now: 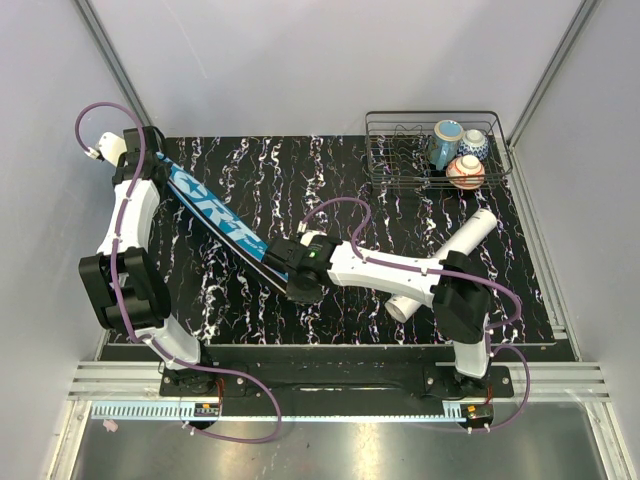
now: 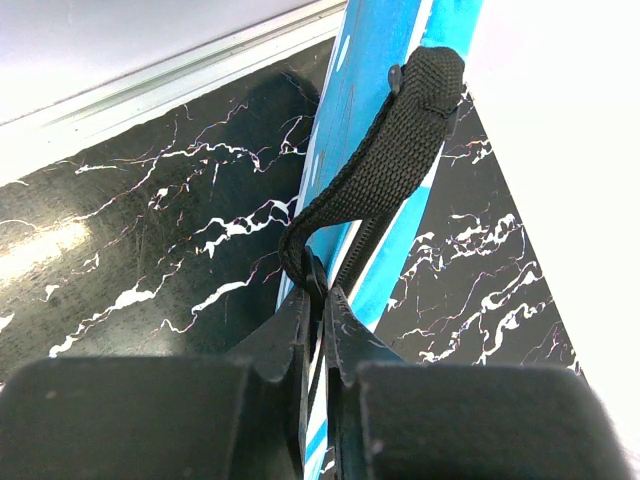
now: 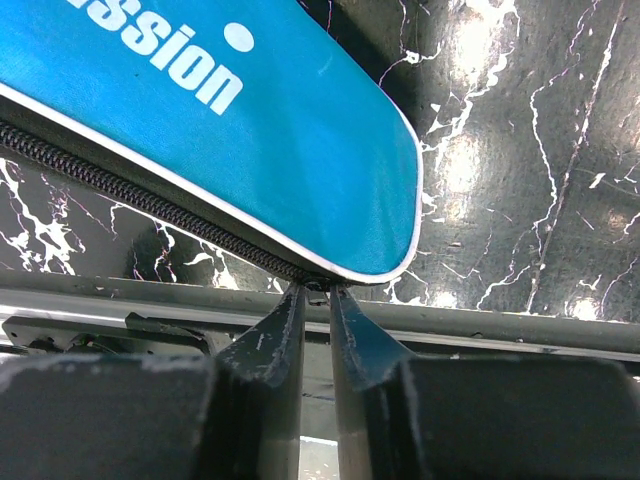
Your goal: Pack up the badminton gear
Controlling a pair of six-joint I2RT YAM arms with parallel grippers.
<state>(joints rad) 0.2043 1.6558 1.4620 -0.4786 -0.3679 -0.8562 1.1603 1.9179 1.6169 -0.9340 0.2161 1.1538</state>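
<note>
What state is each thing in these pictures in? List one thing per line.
racket bag: stretched diagonally across the table, held at both ends.
zipper: shut along the visible stretch.
strap: looped, its base pinched.
left gripper: shut on the strap.
right gripper: shut on the zipper's end.
white tube: lying on its side, partly under the right arm.
cups: three, sitting in the wire rack.
</note>
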